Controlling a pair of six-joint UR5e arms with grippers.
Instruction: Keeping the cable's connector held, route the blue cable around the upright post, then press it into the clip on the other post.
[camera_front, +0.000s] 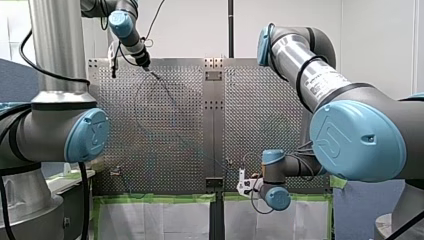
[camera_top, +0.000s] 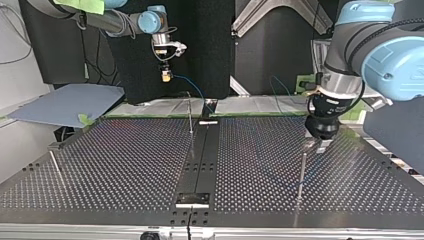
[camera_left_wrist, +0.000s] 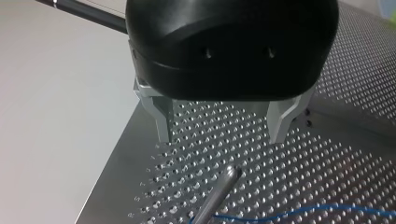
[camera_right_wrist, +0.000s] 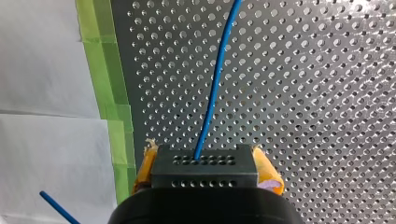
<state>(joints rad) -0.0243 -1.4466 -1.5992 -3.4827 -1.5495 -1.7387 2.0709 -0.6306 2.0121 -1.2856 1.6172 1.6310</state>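
Clamping a dark, rectangular connector with rows of small holes in its faces, my right gripper holds it on both sides with its yellow pads. A thin, smooth blue cable leaves the connector's top face and runs ahead of the gripper over the desk, a bright metal plate drilled with a regular grid of holes. Beside the gripper, a strip of green tape edges the plate, with white sheeting beyond it.

The top view shows my right arm entering at the upper left. Its wrist points straight down and the connector hangs above the desk's far edge, well clear of the plate.

My left gripper has a rounded black body and two bare metal fingers. They stand wide apart and hold nothing. Just ahead of them rises a slim, round metal post with a domed tip. The blue cable lies on the plate close to this post; contact cannot be confirmed.

In the top view my left arm stands near vertical at the right, with its gripper low over the desk beside the post's top. A second thin post stands upright at the desk's middle. No clip can be made out on either post.
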